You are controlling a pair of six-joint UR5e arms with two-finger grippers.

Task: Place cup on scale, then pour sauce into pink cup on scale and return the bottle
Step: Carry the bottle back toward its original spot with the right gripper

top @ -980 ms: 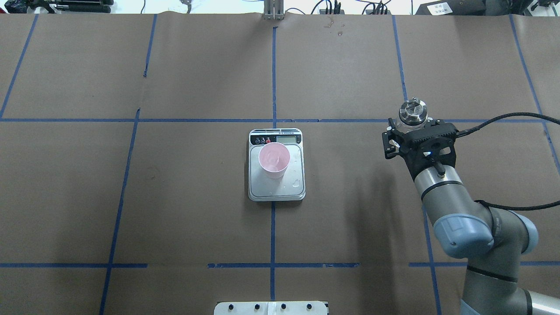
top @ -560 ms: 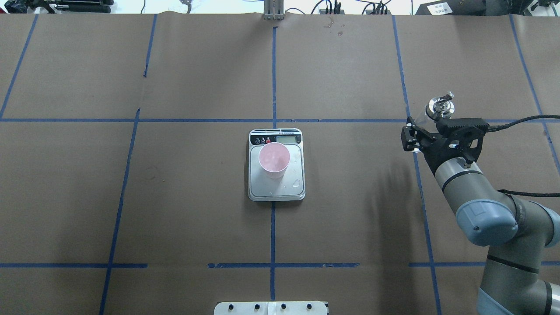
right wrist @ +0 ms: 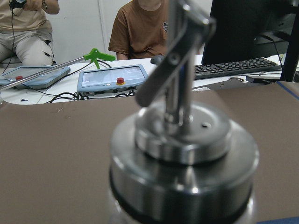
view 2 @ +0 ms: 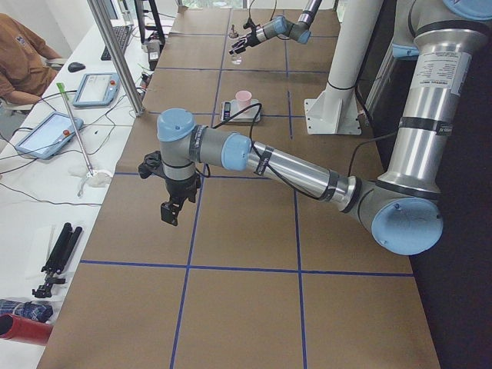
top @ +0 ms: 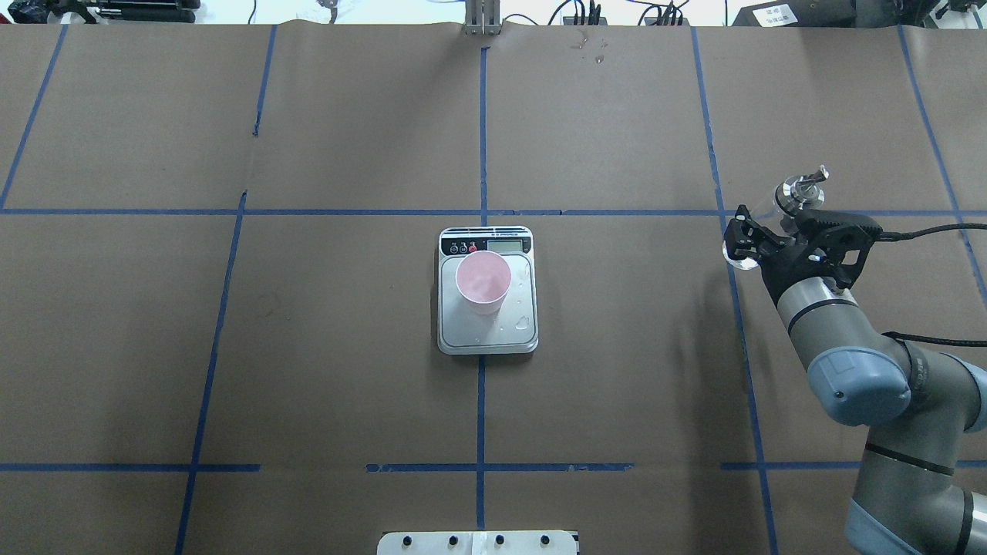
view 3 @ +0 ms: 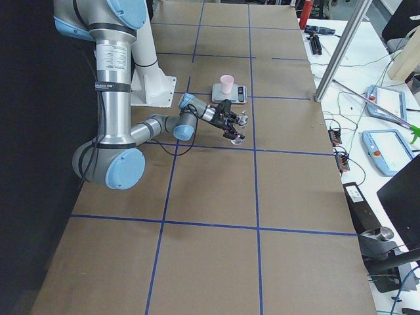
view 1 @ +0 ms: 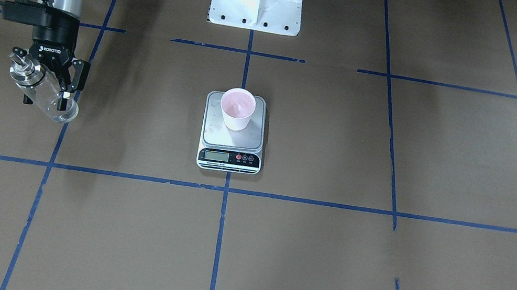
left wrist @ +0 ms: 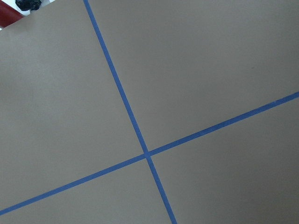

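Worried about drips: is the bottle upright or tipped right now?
Nearly upright. In the side views the bottle stands in the right tool, its metal collar above its base.

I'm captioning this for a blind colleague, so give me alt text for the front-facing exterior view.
The robot's right gripper, at the view's left, grips a nearly upright clear glass bottle with a silver pour spout. At centre, a pink cup stands on a small kitchen scale on the brown, blue-taped table.

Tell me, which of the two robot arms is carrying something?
The right gripper: it clamps the glass bottle, held nearly upright. The left gripper hangs above the table with nothing visible in it.
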